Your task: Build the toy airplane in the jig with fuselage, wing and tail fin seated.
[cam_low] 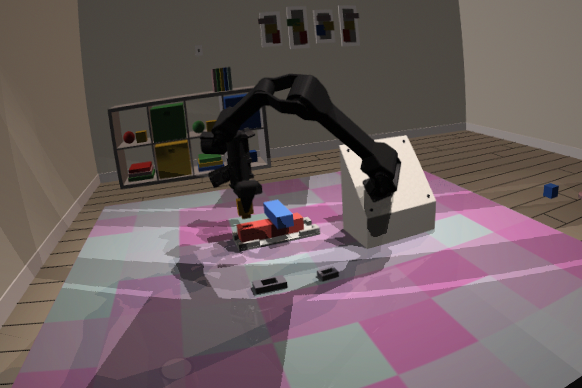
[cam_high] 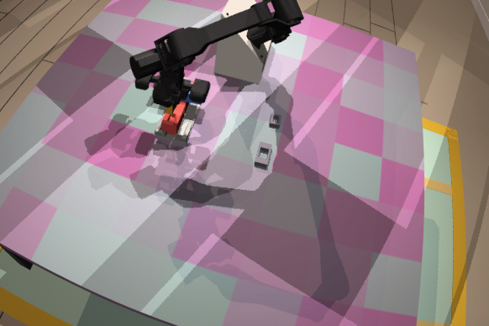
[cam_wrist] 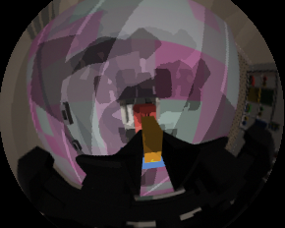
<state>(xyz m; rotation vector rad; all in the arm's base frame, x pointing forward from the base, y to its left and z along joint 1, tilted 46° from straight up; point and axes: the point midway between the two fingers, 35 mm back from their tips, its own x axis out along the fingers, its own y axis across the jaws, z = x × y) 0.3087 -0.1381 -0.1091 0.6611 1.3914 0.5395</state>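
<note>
The red fuselage (cam_high: 172, 125) (cam_low: 254, 230) (cam_wrist: 143, 109) lies in the grey-white cradle (cam_high: 186, 129) (cam_low: 314, 231) (cam_wrist: 129, 115). The blue wing (cam_high: 189, 101) (cam_low: 278, 213) (cam_wrist: 153, 165) lies across its top; its tab is hidden. My gripper (cam_high: 168, 102) (cam_low: 246, 200) (cam_wrist: 147, 132) points down and is shut on the orange-yellow tail fin (cam_high: 169, 110) (cam_low: 242, 210) (cam_wrist: 151, 129). The fin is upright, close above the fuselage's end away from the white block. A dark socket mark shows on that end. The fin's tab cannot be made out.
A larger grey holder (cam_high: 262, 165) (cam_low: 271, 288) and a smaller one (cam_high: 275, 126) (cam_low: 327, 277) stand beside the cradle, both with empty openings. A white wedge-shaped block (cam_high: 237, 65) (cam_low: 402, 227) stands beyond the wing end, behind the arm's reach.
</note>
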